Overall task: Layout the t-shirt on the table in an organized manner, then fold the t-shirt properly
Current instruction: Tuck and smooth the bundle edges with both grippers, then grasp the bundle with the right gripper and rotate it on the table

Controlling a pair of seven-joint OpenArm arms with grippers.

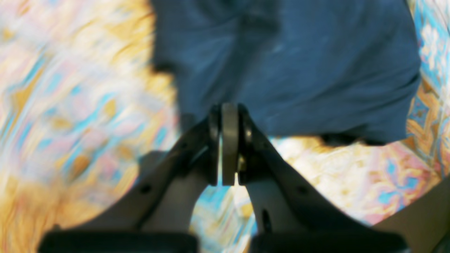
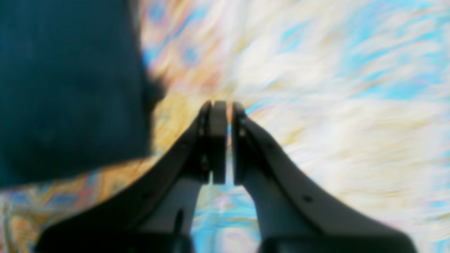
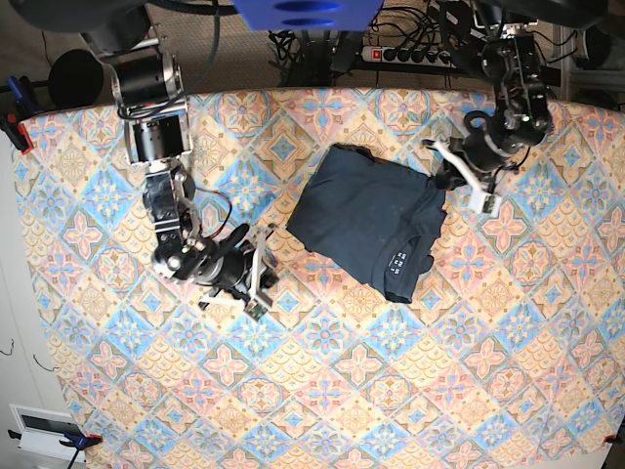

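The dark navy t-shirt [image 3: 366,220] lies loosely and unevenly doubled over on the table [image 3: 322,391], with its white neck label [image 3: 398,262] facing up near the front corner. My left gripper [image 3: 441,179] hovers at the shirt's right corner. In the left wrist view the left gripper [image 1: 229,109] is shut with nothing between its pads, and the t-shirt [image 1: 299,70] lies just beyond over the table [image 1: 70,105]. My right gripper [image 3: 269,256] stands left of the shirt, apart from it. In the right wrist view the right gripper [image 2: 225,107] is shut and empty, with the t-shirt [image 2: 70,88] to its left.
The patterned table [image 2: 316,105] stretches wide around the shirt. Cables and a power strip [image 3: 410,54] lie beyond the far edge. Red clamps [image 3: 18,132] hold the cloth at the left edge. Both wrist views are blurred.
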